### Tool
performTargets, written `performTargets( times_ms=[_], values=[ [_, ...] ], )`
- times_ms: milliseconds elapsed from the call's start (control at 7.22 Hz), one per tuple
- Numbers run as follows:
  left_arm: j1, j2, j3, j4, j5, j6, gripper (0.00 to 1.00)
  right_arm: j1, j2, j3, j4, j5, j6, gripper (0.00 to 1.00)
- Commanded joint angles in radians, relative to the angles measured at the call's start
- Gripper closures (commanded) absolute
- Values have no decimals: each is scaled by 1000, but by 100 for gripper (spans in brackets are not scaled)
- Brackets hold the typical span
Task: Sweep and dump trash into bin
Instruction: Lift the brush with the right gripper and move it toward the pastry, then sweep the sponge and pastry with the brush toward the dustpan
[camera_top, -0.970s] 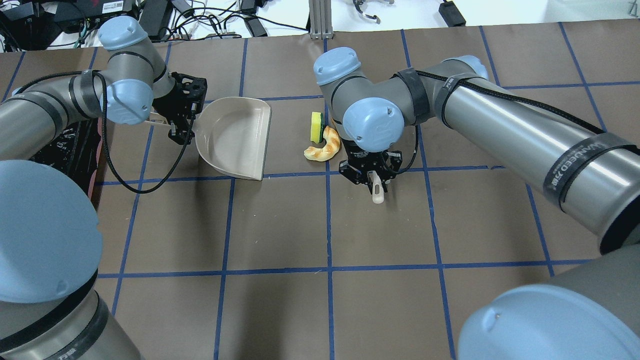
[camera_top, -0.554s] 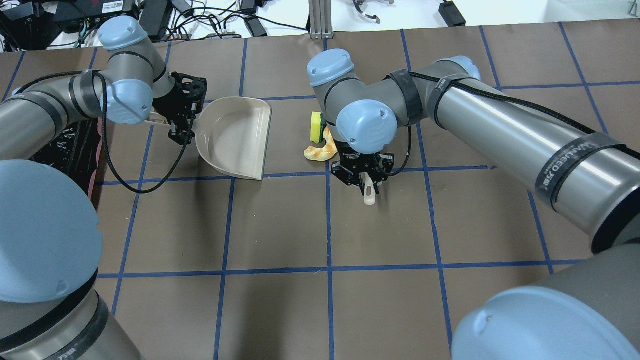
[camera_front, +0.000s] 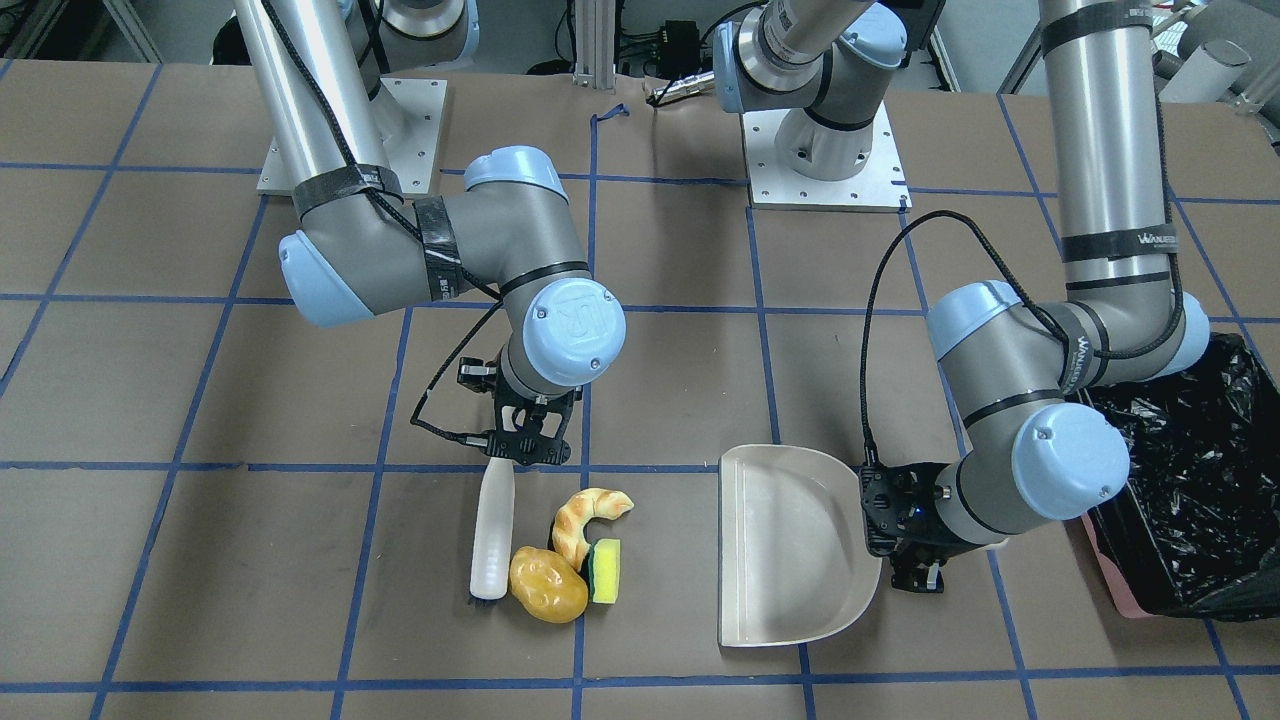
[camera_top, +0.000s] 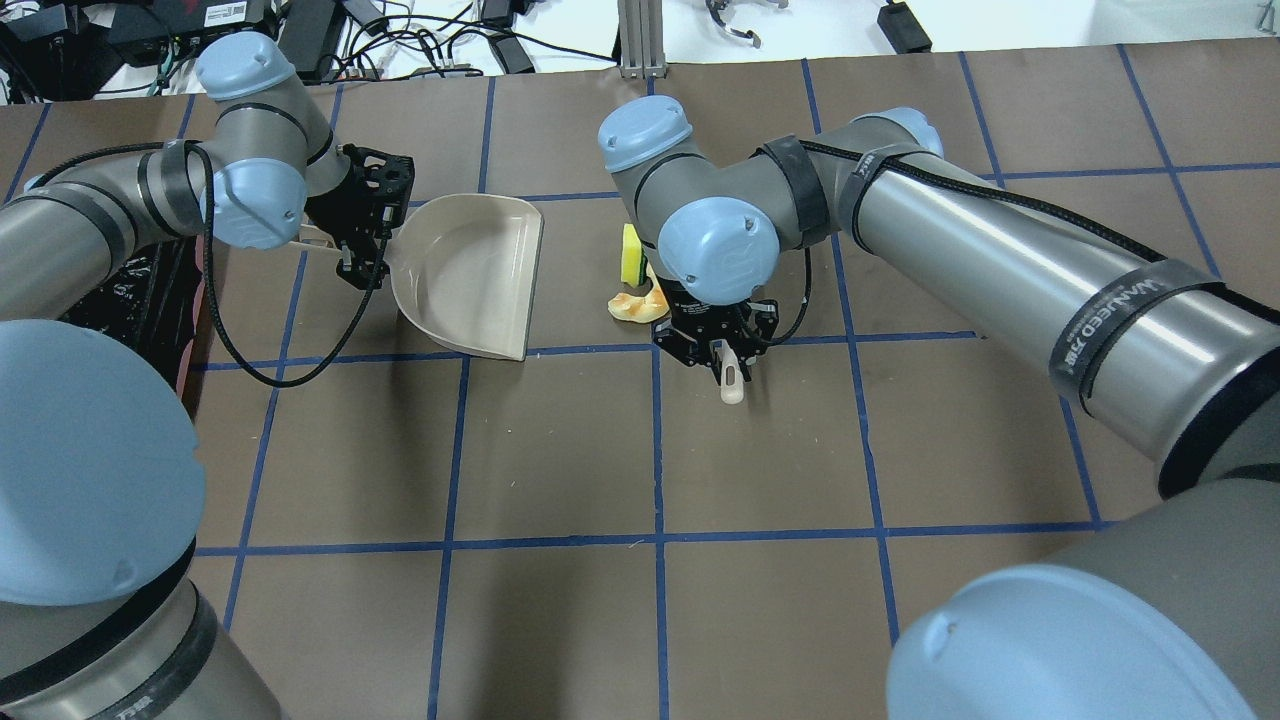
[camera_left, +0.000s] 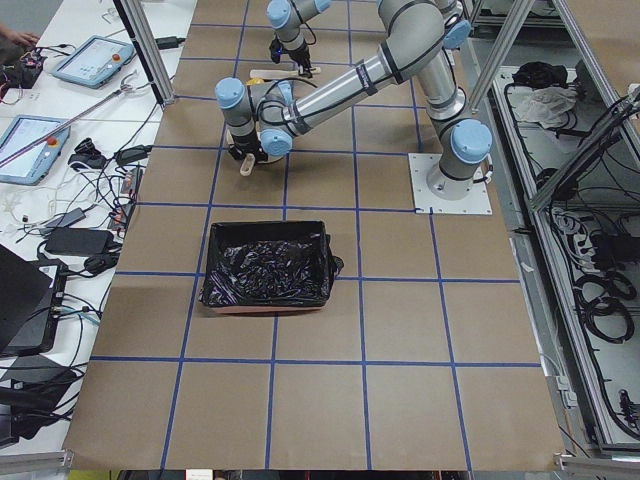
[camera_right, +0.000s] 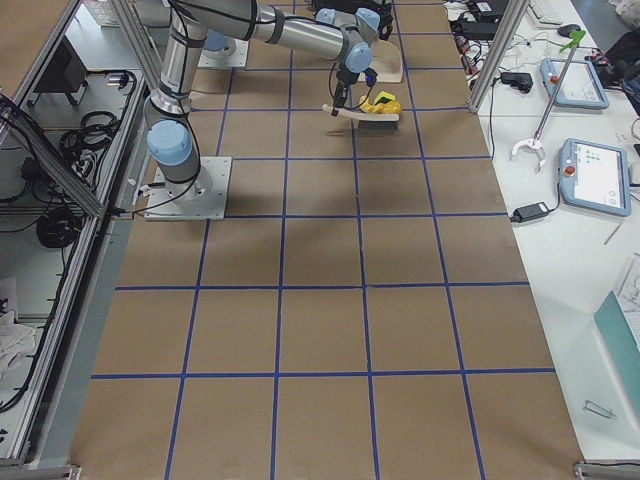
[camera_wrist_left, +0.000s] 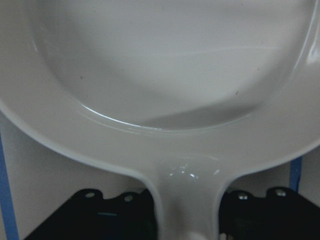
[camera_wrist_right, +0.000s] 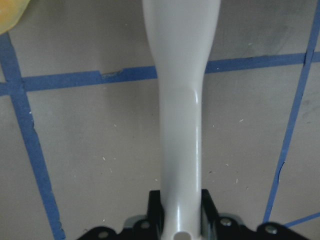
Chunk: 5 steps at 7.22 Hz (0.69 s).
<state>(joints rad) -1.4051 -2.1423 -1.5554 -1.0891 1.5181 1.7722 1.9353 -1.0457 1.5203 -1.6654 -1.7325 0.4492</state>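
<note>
My right gripper (camera_front: 515, 462) is shut on the handle of a white brush (camera_front: 493, 535) whose head rests on the table. Just beside the brush head lie the trash items: a glossy yellow-brown potato-like lump (camera_front: 547, 583), a croissant (camera_front: 585, 515) and a yellow-green sponge (camera_front: 603, 571). In the overhead view my right gripper (camera_top: 725, 358) and wrist hide the lump, and only part of the croissant (camera_top: 633, 303) and the sponge (camera_top: 631, 255) shows. My left gripper (camera_front: 872, 522) is shut on the handle of the beige dustpan (camera_front: 790, 545), which lies flat with its open edge toward the trash. The bin (camera_front: 1180, 480), lined with black plastic, stands beyond my left arm.
The dustpan (camera_top: 470, 270) is empty, and my left gripper (camera_top: 358, 255) holds it by the handle (camera_wrist_left: 187, 200). The right wrist view shows the brush handle (camera_wrist_right: 182, 125) over blue tape lines. The bin (camera_left: 268, 265) stands near the table's left end. Cables and devices lie past the far edge.
My right arm has moved toward the dustpan with the brush, and its wrist now covers more of the croissant and sponge. My left arm and the dustpan have not moved.
</note>
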Motion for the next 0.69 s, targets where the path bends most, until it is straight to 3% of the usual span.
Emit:
performTargets(
  times_ms=[0, 554],
  values=[
    [0, -2, 0, 0, -22, 0, 100, -1, 21, -37, 2, -4, -6, 96],
    [0, -2, -2, 0, -27, 0, 100, 8, 24, -49, 6, 19, 9, 96]
  ],
)
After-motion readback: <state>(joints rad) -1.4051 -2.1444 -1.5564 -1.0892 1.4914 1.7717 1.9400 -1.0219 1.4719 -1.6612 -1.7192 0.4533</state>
